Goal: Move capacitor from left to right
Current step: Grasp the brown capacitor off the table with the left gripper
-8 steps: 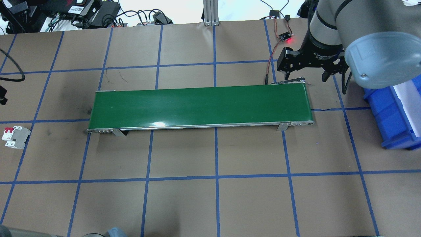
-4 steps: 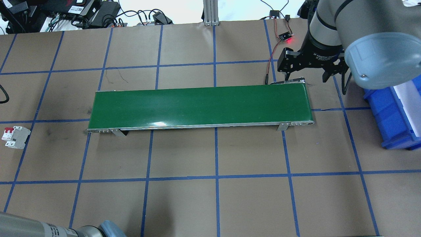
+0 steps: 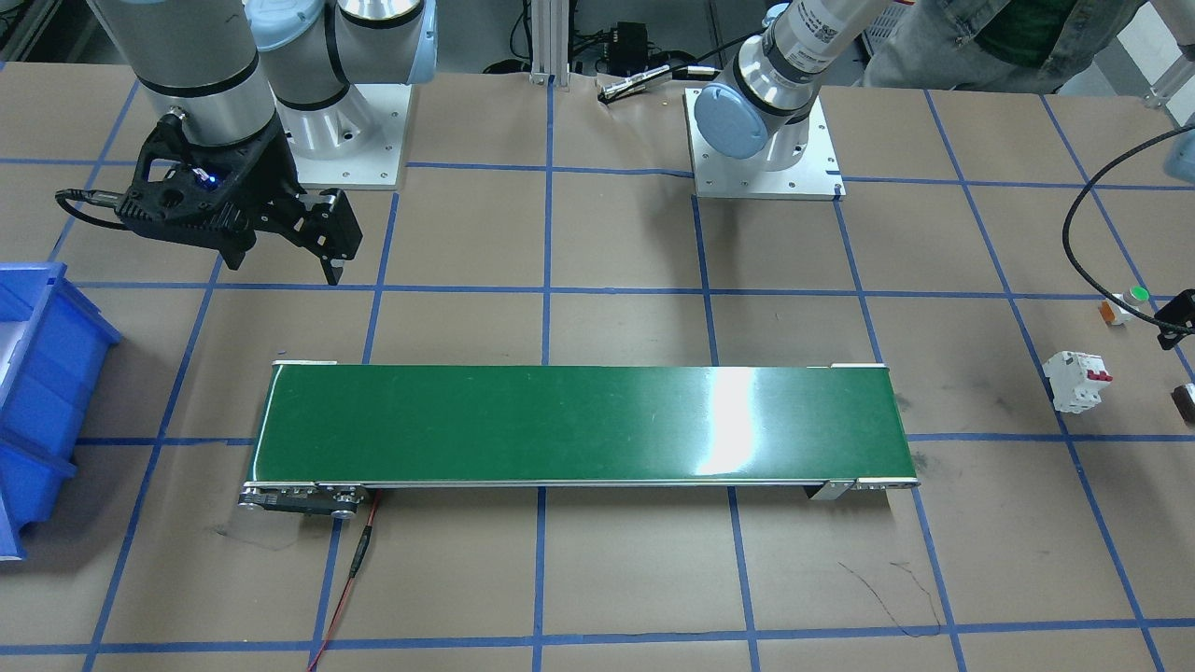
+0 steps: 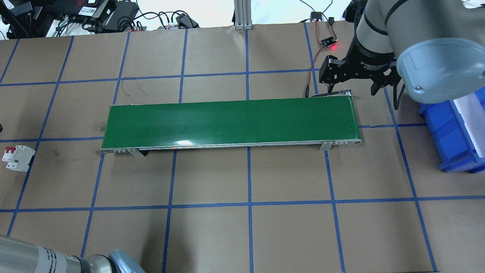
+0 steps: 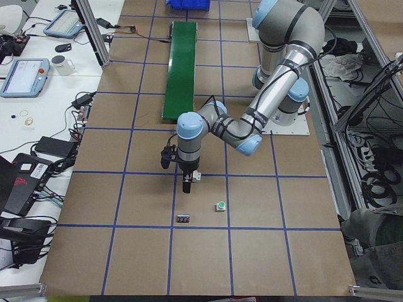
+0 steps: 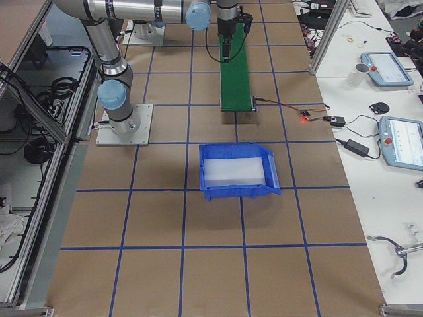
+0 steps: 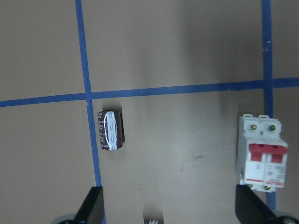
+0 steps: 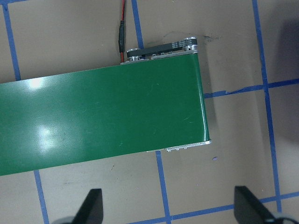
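The capacitor [image 7: 110, 131] bears illegible stripe markings near the spread left gripper [image 7: 170, 212]

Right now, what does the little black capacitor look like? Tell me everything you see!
The capacitor is a small dark cylinder with a pale grey marked stripe, lying on its side on the brown paper table, right beside a blue tape line, near a crossing of lines. Nothing grips it; the open left gripper hovers above, and the white breaker lies apart from it.
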Motion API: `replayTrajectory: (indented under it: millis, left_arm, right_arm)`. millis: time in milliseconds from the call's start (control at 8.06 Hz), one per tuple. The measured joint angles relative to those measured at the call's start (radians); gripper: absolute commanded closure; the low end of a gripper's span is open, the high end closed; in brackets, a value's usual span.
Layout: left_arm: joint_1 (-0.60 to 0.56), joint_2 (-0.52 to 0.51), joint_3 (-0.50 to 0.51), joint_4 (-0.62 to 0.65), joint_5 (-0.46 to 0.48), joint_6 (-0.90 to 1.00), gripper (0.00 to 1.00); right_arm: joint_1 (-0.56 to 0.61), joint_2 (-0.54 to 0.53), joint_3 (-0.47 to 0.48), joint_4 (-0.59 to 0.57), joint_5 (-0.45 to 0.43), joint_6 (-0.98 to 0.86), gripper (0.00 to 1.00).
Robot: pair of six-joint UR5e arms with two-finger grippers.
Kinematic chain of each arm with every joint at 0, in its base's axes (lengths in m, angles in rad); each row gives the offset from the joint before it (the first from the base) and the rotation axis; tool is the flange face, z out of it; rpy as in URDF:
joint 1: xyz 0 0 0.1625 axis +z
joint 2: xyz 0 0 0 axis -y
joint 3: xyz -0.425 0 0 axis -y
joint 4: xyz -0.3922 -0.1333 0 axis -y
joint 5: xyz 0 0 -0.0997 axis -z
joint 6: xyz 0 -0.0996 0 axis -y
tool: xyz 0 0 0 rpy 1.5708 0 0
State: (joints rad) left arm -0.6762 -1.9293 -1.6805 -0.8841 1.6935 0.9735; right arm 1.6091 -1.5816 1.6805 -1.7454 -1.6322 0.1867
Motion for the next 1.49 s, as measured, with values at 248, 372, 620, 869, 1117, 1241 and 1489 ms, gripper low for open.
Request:
replayTrajectory:
  millis: [248, 372, 620, 869, 1117, 1241, 1489]
  left_arm:
    - [0.046, -0.056, 0.002, 0.067, -0.002, 0.07, 0.0]
    - [0.059, -0.088, 0.003, 0.118, -0.005, 0.103, 0.0]
    - [0.076, -0.138, 0.008, 0.203, -0.037, 0.139, 0.0]
    - [0.082, -0.155, 0.011, 0.239, -0.079, 0.138, 0.0]
    - [0.094, -0.189, 0.012, 0.271, -0.121, 0.123, 0.0]
    - [0.106, -0.21, 0.012, 0.297, -0.132, 0.108, 0.0]
    - [0.131, -0.242, 0.012, 0.321, -0.143, 0.074, 0.01]
  right_arm:
    - [0.0, 0.001, 0.002, -0.001, -0.001, -0.001, 0.0]
    - [0.0, 0.001, 0.002, -0.002, -0.003, -0.002, 0.0]
    - [0.0, 0.001, 0.002, -0.002, -0.006, -0.003, 0.0]
    - [0.0, 0.0, 0.001, -0.001, -0.008, -0.004, 0.0]
    - [0.0, 0.0, 0.001, -0.001, -0.009, -0.003, 0.0]
    - [0.0, 0.0, 0.001, -0.001, -0.008, -0.002, 0.0]
    - [0.0, 0.0, 0.002, -0.002, 0.003, 0.004, 0.0]
